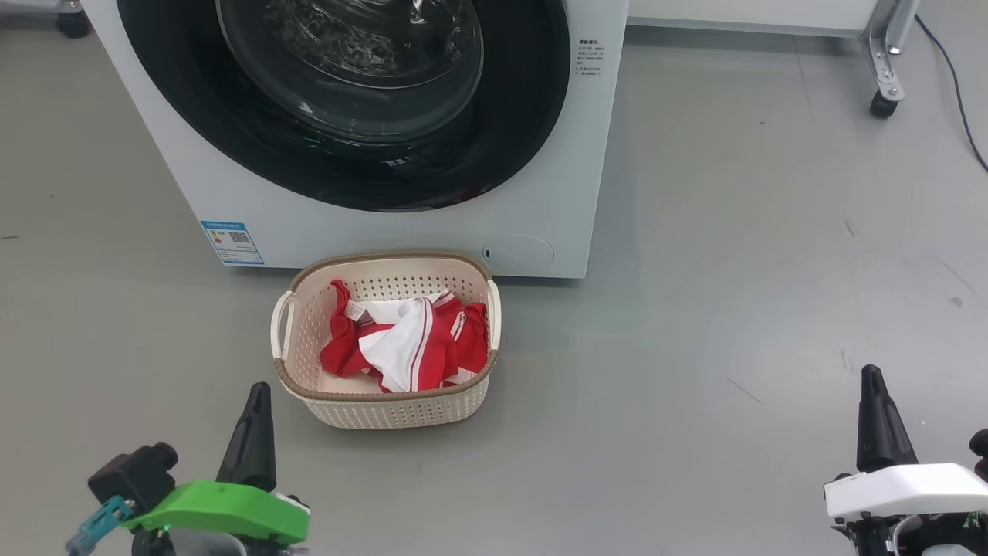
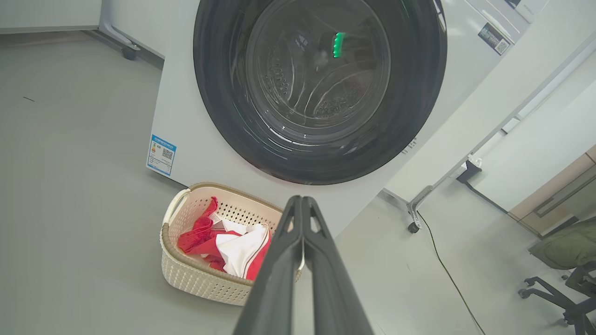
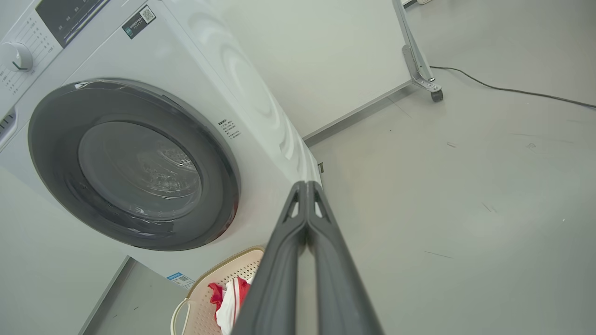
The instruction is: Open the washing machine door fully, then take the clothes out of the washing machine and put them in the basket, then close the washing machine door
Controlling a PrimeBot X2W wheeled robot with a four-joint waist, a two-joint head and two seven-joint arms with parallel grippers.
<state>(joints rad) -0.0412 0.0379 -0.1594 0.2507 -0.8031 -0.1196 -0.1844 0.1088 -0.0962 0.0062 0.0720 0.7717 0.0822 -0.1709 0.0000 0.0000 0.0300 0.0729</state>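
The white washing machine (image 1: 540, 193) stands ahead with its black-rimmed glass door (image 1: 355, 116) lying flat against the front, also seen as the door (image 2: 321, 88) and the door (image 3: 135, 163) in the wrist views. Red and white clothes (image 1: 409, 340) lie inside the cream basket (image 1: 386, 409) on the floor just before the machine. My left gripper (image 1: 257, 390) sits low at the left, near the basket's front left corner, fingers pressed together and empty. At the lower right, well away from the basket, my right gripper (image 1: 872, 374) is shut too. Left gripper (image 2: 301, 199) and right gripper (image 3: 306, 184) hold nothing.
A frame leg on a black caster (image 1: 884, 104) stands at the back right, with a dark cable (image 1: 957, 85) trailing over the grey floor. An office chair base (image 2: 568, 298) and a dark bag show at the far right of the left wrist view.
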